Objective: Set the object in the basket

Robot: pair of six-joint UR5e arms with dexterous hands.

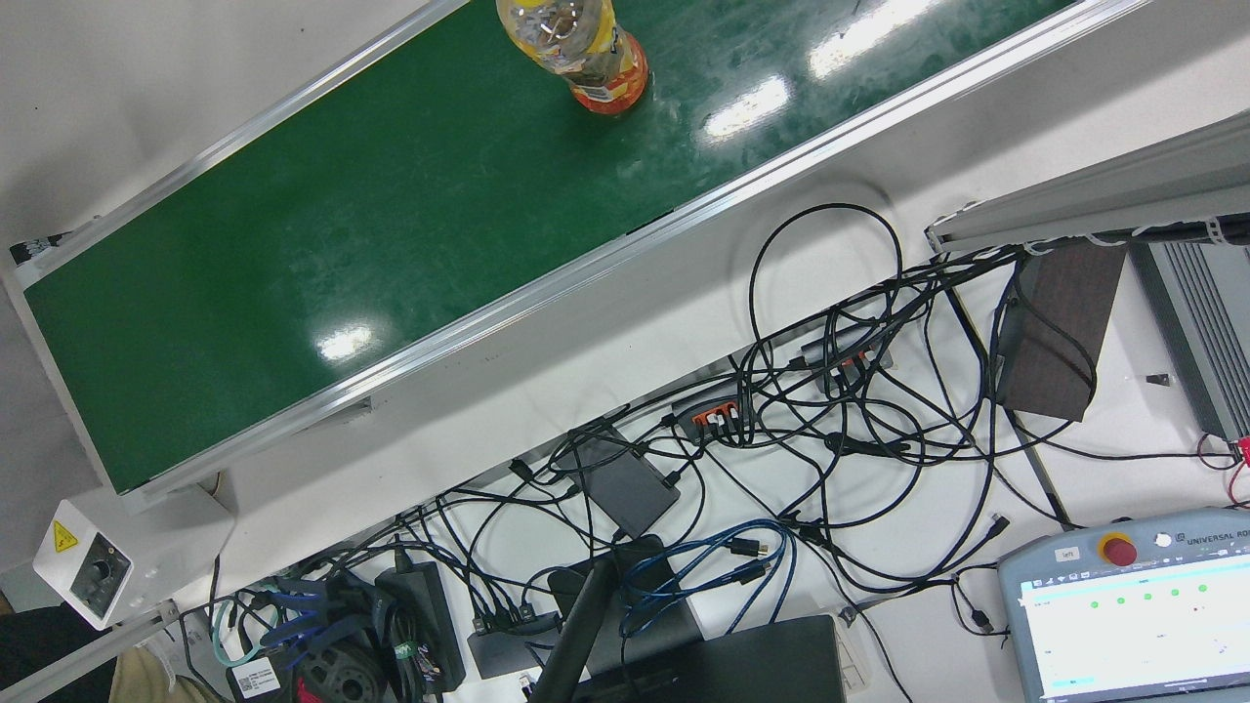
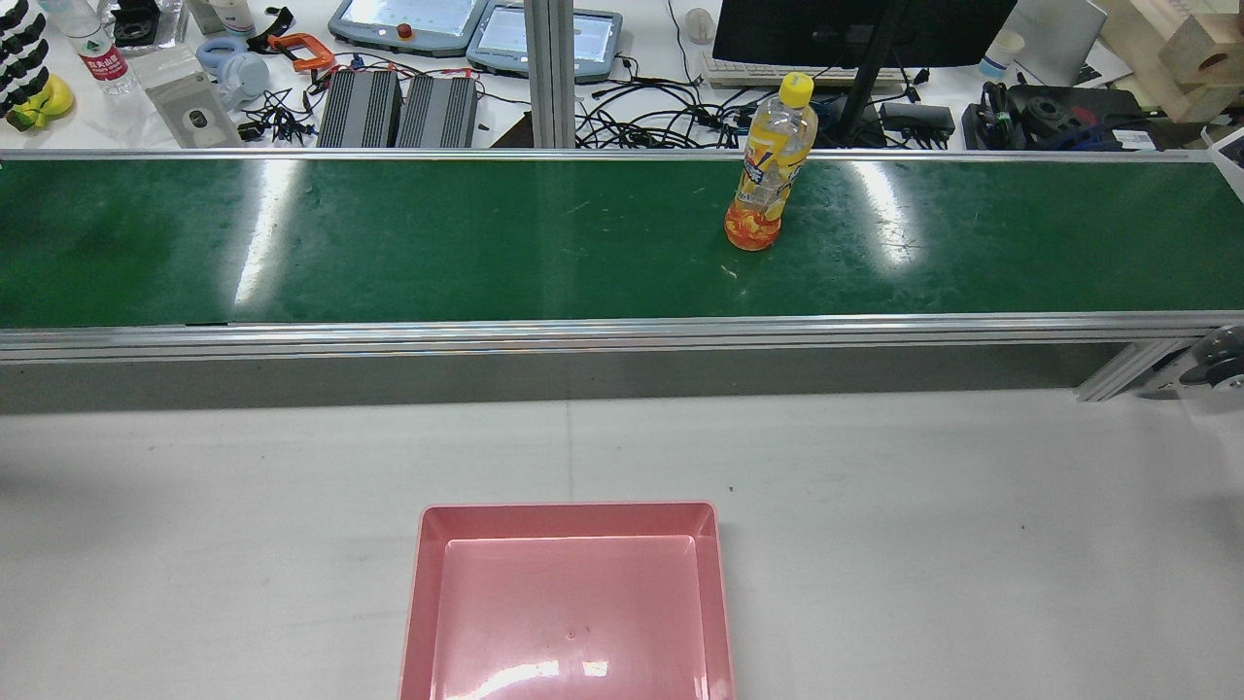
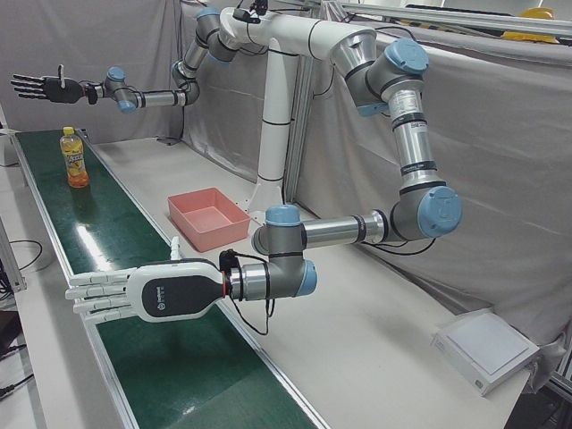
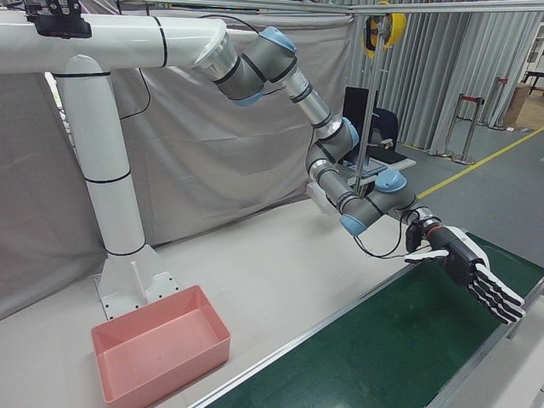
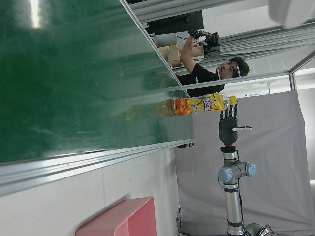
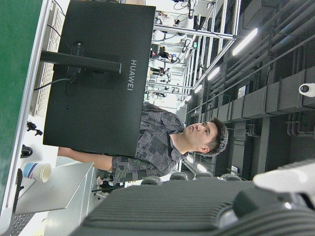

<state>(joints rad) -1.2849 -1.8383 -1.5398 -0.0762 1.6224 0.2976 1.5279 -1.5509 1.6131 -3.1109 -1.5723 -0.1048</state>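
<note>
While my left hand [image 3: 125, 295] hangs flat over the near end of the belt [image 2: 389, 233], its fingers are stretched out straight, a little apart, and holding nothing. My right hand [image 4: 472, 276] is the same at the far end: spread, empty, raised above the belt. The bottle [image 2: 768, 165] stands upright on the green belt between the two hands. It's nearer the right one but well apart from both. The pink basket [image 2: 569, 507] sits empty on the white table [image 2: 972, 535], on the robot's side of the belt and roughly midway along it.

I'd say I'm at the very start, with the reach not yet begun. The right hand looks like the better choice. My next move would be to bring it down beside the bottle at label height, keep the fingers wide until they wrap the body, then close. The bottle is tall and narrow, so a sideways nudge could tip it.
</note>
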